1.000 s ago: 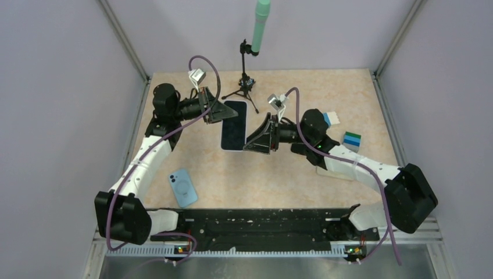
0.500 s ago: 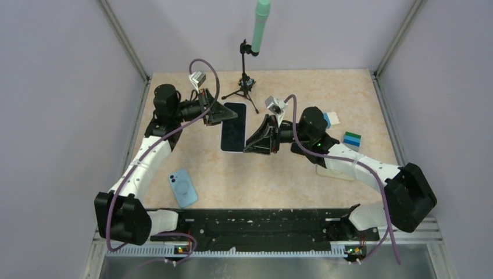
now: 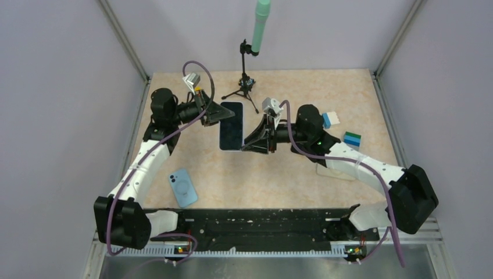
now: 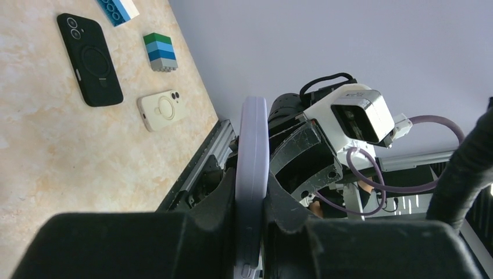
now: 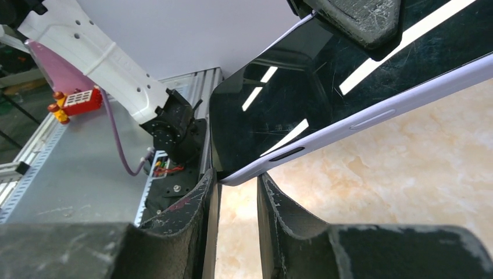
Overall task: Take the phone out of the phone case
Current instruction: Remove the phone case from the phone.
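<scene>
Near left, a blue phone case [image 3: 183, 188] lies flat on the table [image 3: 290, 174], out of play. Further in, the right gripper [image 5: 235, 192] sits at the phone's near corner, jaws narrowly parted either side of the lilac phone case [image 5: 407, 102] rim. Biting or just bracketing? Can't tell, but it looks placed to peel that rim. The phone [image 3: 232, 125] hangs above mid-table, screen up, not yet out. At its far left edge the left gripper [image 4: 251, 200] pinches case and phone tight, the anchor. Tripod [image 3: 247, 84] beyond.

White-and-black arms [image 3: 145, 160] trail purple cables [image 4: 433, 119] past scuffed black jaws.
</scene>
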